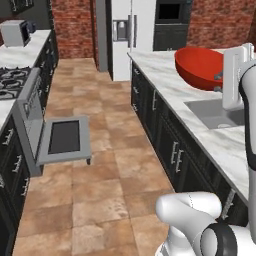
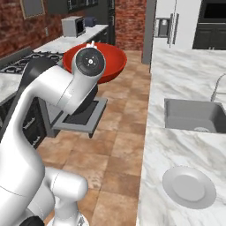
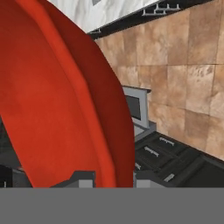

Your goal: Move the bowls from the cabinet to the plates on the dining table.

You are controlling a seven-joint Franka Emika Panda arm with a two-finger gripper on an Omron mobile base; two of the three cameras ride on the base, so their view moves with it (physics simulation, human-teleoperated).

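While the arm reaches forward, the gripper (image 3: 114, 178) is clenched on the rim of the red bowl (image 1: 200, 67), whose wall passes between the two fingertips in the hand view. Seen from the left base view, the red bowl hangs tilted in the air over the aisle floor, though it appears to overlap the counter (image 1: 165, 85) beyond the sink (image 1: 215, 114); it touches no surface. Seen from the right base view, the same red bowl sits behind the arm's wrist, over the tiled floor (image 2: 119, 132) on the stove side of the sink.

The sink is a grey rectangular basin set into the veined marble counter. On the near side of the sink, a pale plate (image 2: 189, 186) lies flat on the counter, well apart from the red bowl. A curved faucet (image 2: 217, 88) rises at the far right edge of the sink.

Across the aisle from the sink stands the stove (image 1: 12, 85), its oven door (image 1: 64, 140) folded down and open over the floor. A microwave (image 1: 15, 32) rests on the far counter beyond the stove. Black cupboard doors with upright silver handles run under the counter below the sink.
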